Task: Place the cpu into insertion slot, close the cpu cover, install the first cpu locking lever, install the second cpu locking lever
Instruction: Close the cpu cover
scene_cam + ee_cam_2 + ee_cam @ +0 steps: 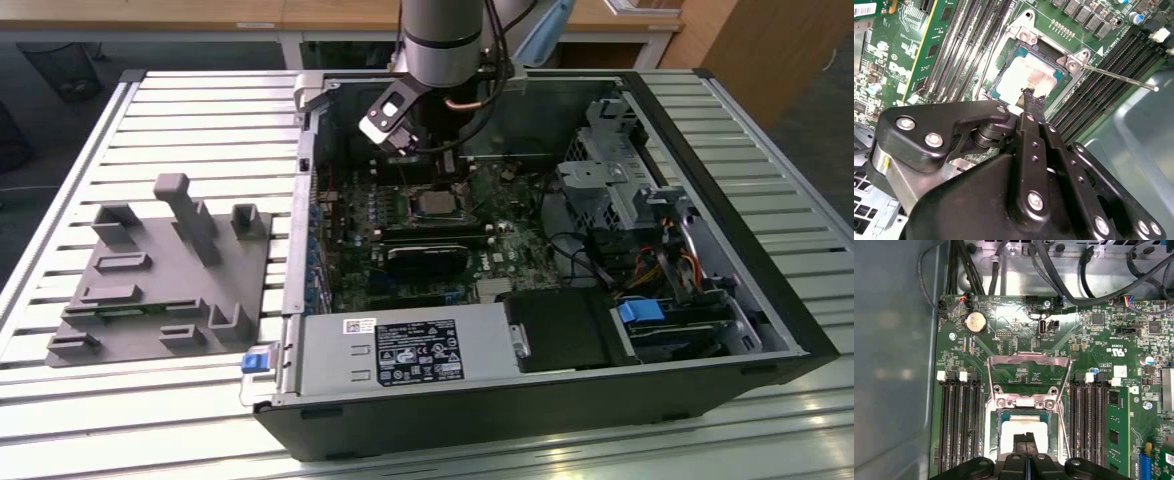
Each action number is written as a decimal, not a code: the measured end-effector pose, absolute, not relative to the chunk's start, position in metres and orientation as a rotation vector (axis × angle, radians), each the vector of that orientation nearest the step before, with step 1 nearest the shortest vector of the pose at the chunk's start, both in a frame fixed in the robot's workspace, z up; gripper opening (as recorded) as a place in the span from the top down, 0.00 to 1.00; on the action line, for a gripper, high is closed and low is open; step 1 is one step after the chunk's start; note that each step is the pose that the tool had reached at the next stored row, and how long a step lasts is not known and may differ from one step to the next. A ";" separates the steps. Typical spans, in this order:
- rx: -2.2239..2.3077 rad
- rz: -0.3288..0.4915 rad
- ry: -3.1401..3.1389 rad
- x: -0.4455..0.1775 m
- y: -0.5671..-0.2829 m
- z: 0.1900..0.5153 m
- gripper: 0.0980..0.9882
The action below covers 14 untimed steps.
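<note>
The closed, empty gripper hovers at the silver-grey square cpu, seated in the black square insertion slot. I would press gently and keep it flat.

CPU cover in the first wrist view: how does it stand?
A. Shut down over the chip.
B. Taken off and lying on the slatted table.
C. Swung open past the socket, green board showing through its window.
C: the cpu cover lies folded back beyond the insertion slot, with board visible through its window, and the cpu sits uncovered in the slot below the gripper.
</note>
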<state>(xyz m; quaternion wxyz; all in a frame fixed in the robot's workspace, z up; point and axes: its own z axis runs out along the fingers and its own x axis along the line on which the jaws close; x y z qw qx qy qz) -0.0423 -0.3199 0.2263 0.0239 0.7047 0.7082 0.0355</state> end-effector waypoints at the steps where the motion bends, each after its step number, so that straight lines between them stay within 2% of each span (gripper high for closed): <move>1: 2.181 0.110 2.191 -0.042 -0.320 0.228 0.99; 14: 2.181 0.110 2.192 -0.042 -0.320 0.266 0.99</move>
